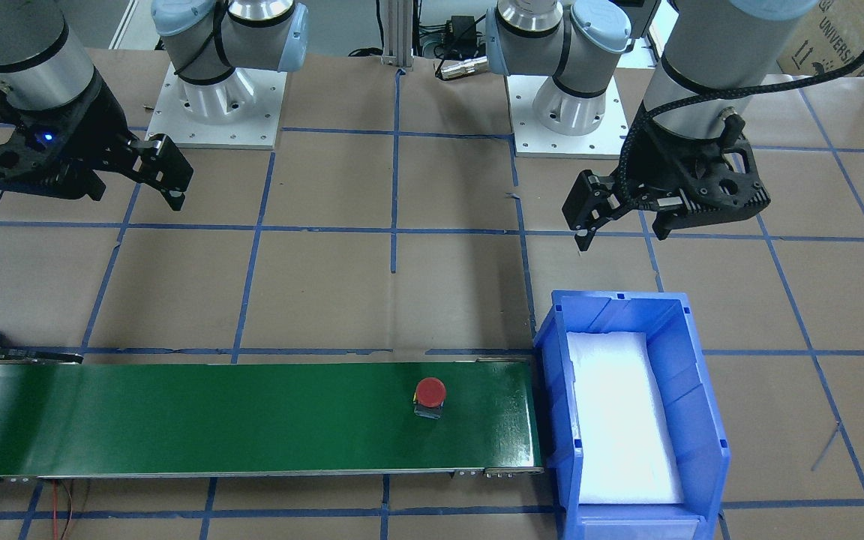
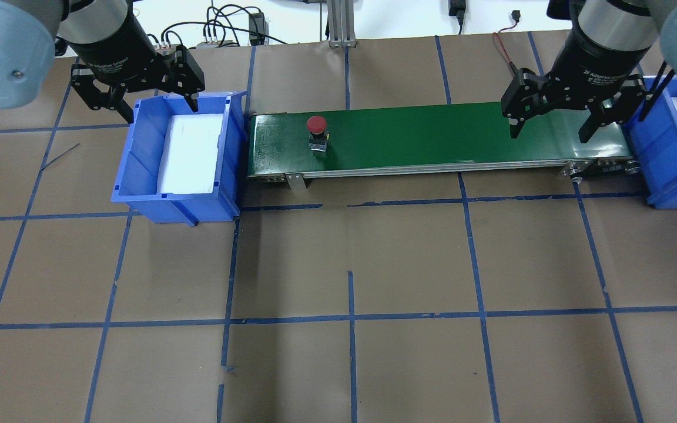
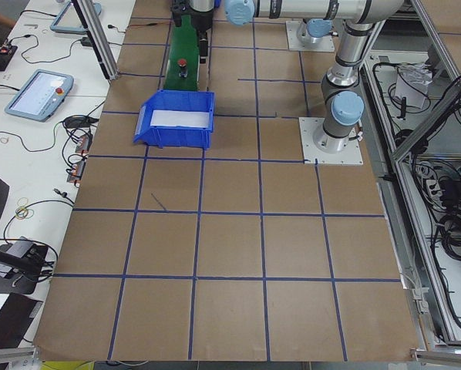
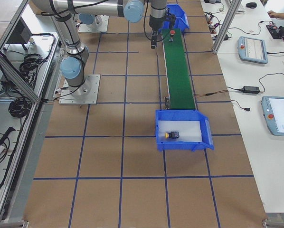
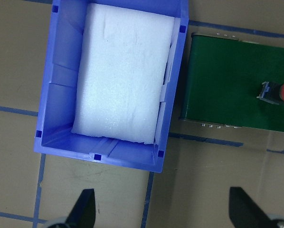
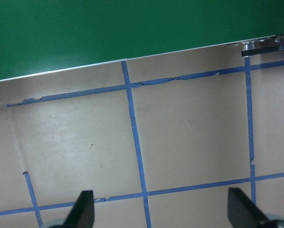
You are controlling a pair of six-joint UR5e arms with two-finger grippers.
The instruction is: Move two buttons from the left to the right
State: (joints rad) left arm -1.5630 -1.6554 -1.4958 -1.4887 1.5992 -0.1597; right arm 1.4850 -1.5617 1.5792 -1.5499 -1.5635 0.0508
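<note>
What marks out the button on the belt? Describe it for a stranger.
Find the long green conveyor belt. Near its end by the left blue bin sits the button, alone on it. Its cap is red; the other button, in the right bin, is yellow-capped.

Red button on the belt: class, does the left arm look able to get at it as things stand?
Probably yes. The left gripper hovers open by the blue bin, and the red button stands uncovered on the green belt just past that bin.
</note>
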